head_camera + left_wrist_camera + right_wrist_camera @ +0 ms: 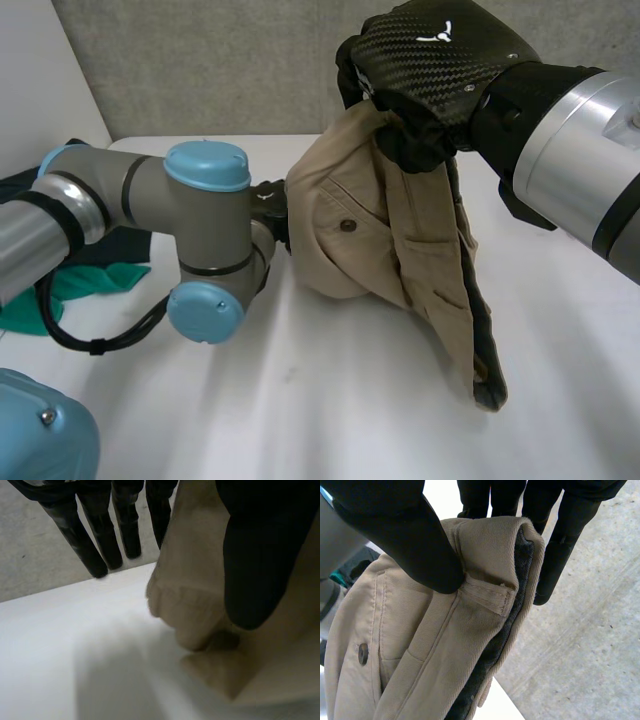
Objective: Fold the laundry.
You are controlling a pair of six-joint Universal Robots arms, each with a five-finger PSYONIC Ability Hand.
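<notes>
At the far left a green cloth (pixel 95 282) lies crumpled on the white table (pixel 330 400), partly cut off behind the left arm (pixel 190 230). The tan garment hides most of the left hand (pixel 260 555). From its wrist I see the fingers (pixel 100 545) stretched straight beside the tan garment (pixel 370 240), the thumb resting against the cloth. Whether anything grips behind the fold is hidden. To the right, the right hand (pixel 440 60) pinches the waistband between thumb and fingers, holding the garment above the table. Its dark-lined lower end droops down to the tabletop.
</notes>
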